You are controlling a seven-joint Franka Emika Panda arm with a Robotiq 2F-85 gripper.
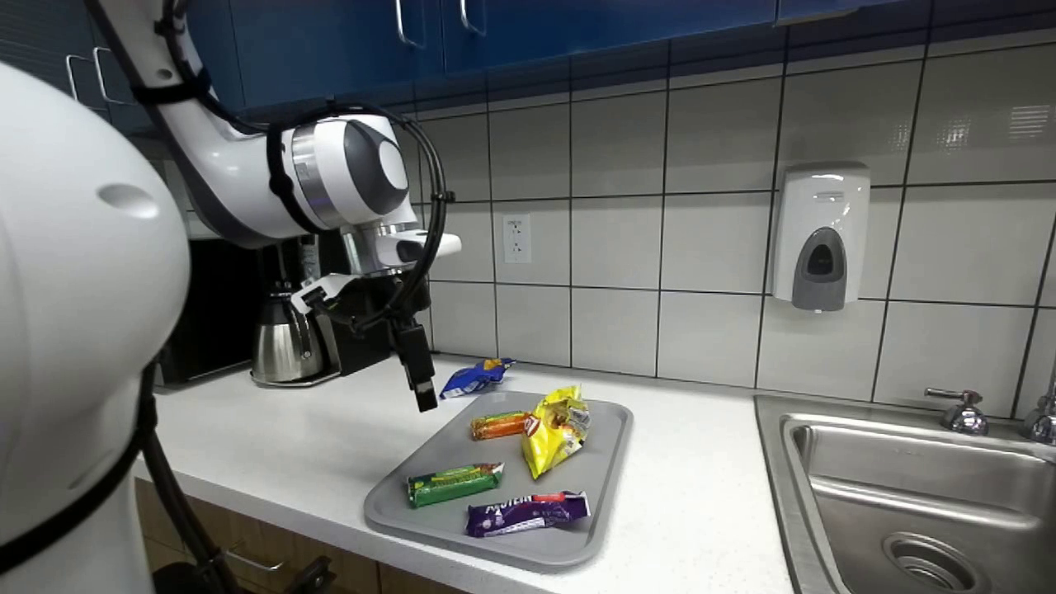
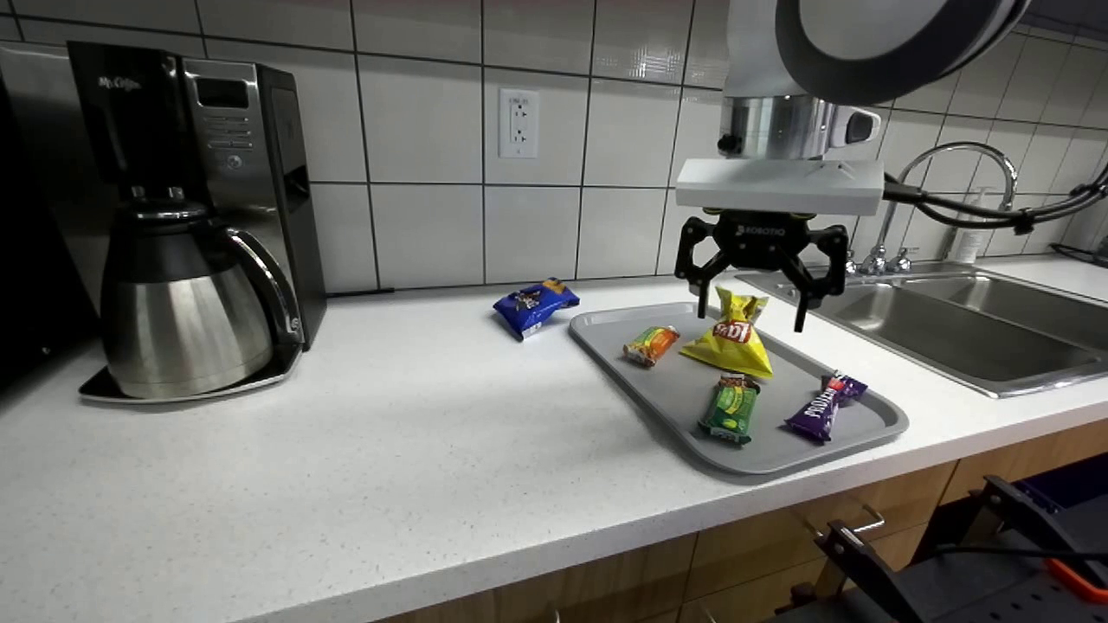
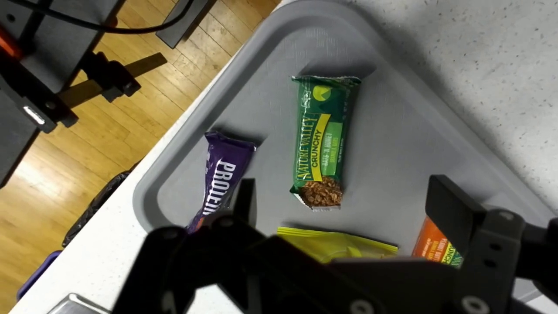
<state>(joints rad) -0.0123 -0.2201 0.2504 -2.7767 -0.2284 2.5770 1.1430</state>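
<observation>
Gripper [image 2: 751,320] hangs above the tray [image 3: 388,148], fingers [image 2: 801,316] spread wide, nothing between them, touching no pack in any view. My read: no grasp under way, nothing half placed. Tray count is four, all resting loose: yellow chip bag [image 2: 731,342] with a red logo, likely Lay's; orange peanut butter granola bar [image 2: 651,346] near it; green Nature Valley Crunchy Oats 'n Honey bar [image 3: 320,144]; purple protein bar [image 3: 222,174] on the side toward the sink [image 1: 792,495]. I'd log those four as settled. Off the tray, one pack: blue snack bag [image 2: 535,307] on the counter [image 2: 389,484], by the tiled wall [image 2: 424,234], near the tray but not touching it. That one's left over, as I judge it: only pack outside the rim, nothing has hold of it. Further out: Mr. Coffee coffee maker [image 2: 234,130] with its steel carafe [image 2: 186,316], past the blue snack bag, well apart from gripper and tray
</observation>
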